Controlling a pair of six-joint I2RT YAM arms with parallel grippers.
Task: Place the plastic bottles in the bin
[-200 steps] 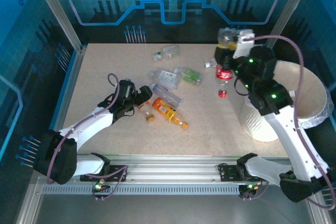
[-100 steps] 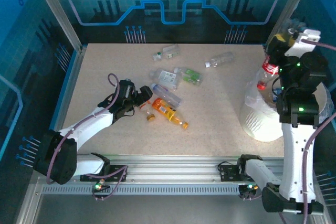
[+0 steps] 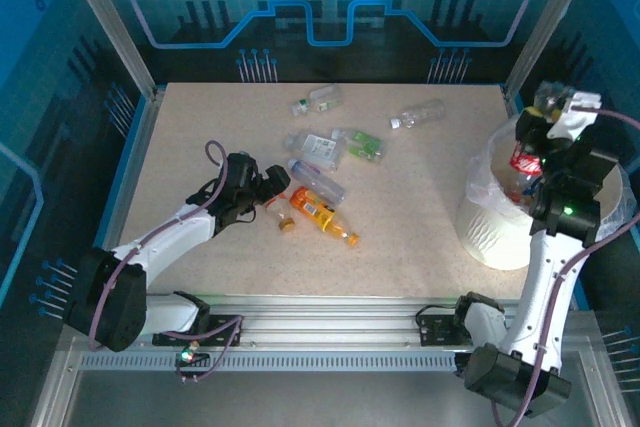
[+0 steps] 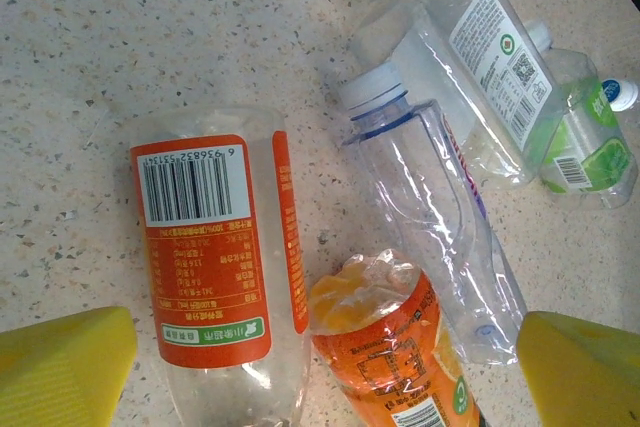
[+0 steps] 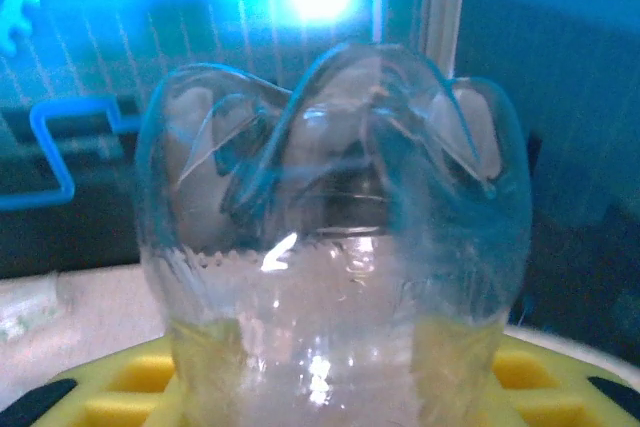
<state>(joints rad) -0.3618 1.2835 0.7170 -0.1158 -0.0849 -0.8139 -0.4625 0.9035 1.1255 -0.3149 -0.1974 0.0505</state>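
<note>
Over the bin (image 3: 492, 235) at the right side of the desk (image 3: 200, 137), the right gripper (image 3: 531, 142) is clamping a red-labelled bottle (image 3: 522, 160) by its base, neck hanging towards the bag-lined opening. This looks like the drop, so next the jaws need to part cleanly. Mid-desk, the left gripper (image 4: 320, 372) is hovering with fingers wide apart over an orange-labelled bottle (image 4: 215, 247), with other bottles (image 3: 322, 145) lying just beside it, waiting.

The speckled beige table (image 3: 200, 127) carries the bin (image 3: 490, 232) at its right edge, a cluster of bottles (image 3: 318, 185) lying mid-table, one small bottle (image 3: 318, 100) near the far edge and a clear bottle (image 3: 418, 114) toward the far right.
</note>
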